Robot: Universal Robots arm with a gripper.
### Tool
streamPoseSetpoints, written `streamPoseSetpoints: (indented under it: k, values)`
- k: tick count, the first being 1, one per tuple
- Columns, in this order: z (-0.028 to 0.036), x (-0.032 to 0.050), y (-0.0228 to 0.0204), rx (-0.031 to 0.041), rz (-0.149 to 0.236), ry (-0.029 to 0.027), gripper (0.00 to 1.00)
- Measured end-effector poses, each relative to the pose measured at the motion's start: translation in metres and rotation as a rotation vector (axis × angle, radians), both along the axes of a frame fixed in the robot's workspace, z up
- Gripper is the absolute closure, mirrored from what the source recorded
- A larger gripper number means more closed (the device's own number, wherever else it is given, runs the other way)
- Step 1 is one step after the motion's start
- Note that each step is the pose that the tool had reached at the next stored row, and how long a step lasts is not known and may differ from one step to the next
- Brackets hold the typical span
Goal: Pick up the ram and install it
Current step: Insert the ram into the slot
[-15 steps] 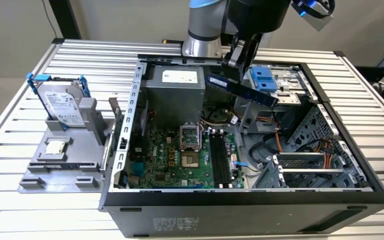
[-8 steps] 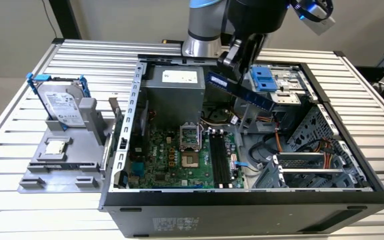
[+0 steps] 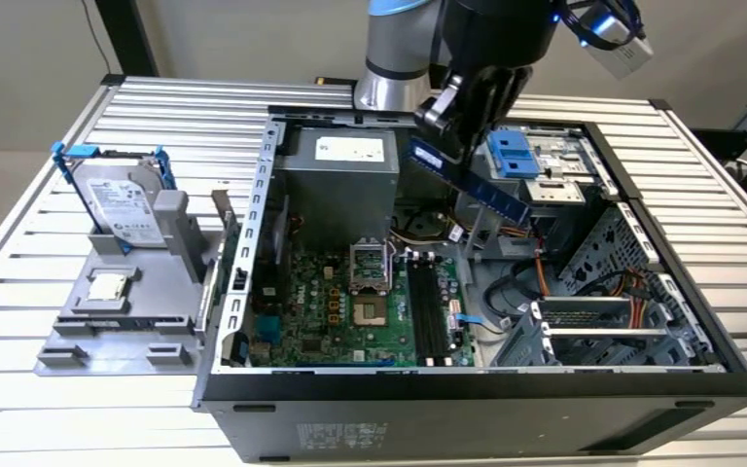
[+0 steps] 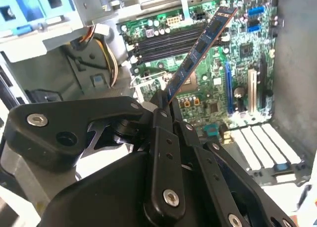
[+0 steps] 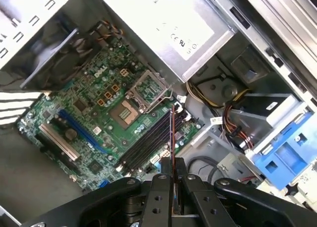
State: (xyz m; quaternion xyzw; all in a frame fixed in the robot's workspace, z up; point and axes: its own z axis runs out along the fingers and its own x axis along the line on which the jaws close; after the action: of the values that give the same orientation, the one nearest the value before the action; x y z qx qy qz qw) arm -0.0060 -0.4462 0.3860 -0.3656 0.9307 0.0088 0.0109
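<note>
**Exterior view.**
- Table point(image 3: 36, 409): slatted metal top, carrying an open computer case point(image 3: 478, 409) laid on its side.
- Gripper point(image 3: 444, 128): black, hung above the case near its far wall and closed on the ram near its middle.
- Ram point(image 3: 478, 185): a long, narrow stick held in the air, tilted, its lower end sloping down toward the exterior view's right. It was clear of the motherboard point(image 3: 335, 302).
- Memory slots point(image 3: 428, 311): long and black, on the board below the ram and well apart from it.
- Power supply point(image 3: 347, 161): a grey box at the far end of the case.
- Hard drive point(image 3: 127, 204): silver with blue side rails, standing on a grey stand outside the case at the exterior view's left.

**Second wrist view.**
- Gripper point(image 4: 162, 107): black linkage fingers point(image 4: 163, 152) were pinched together on the ram point(image 4: 198, 51) near its middle.
- The stick ran away from the fingers at a slant, with a row of dark chips showing on its face.
- Behind it lay the motherboard point(image 4: 242, 63) and the black memory slots point(image 4: 163, 41). The ram touched neither.

**First wrist view.**
- Ram point(image 5: 173, 135): seen edge-on as a thin line rising from the closed gripper point(image 5: 173, 180).
- It overlapped the memory slots point(image 5: 143, 145) on the motherboard point(image 5: 89, 103) in the picture, at an angle to their run.
- Processor socket point(image 5: 126, 110): just beside the slots.
- Power supply point(image 5: 168, 24): beyond the board.
</note>
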Motion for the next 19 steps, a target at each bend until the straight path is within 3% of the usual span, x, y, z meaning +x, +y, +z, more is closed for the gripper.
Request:
streamPoseSetpoints:
  k: [10, 19]
  values:
    - [-0.0021, 0.0, 0.0, 0.0003, -0.181, 0.0, 1.0]
    - [-0.0037, 0.0, 0.0, 0.0143, -0.305, 0.0014, 1.0]
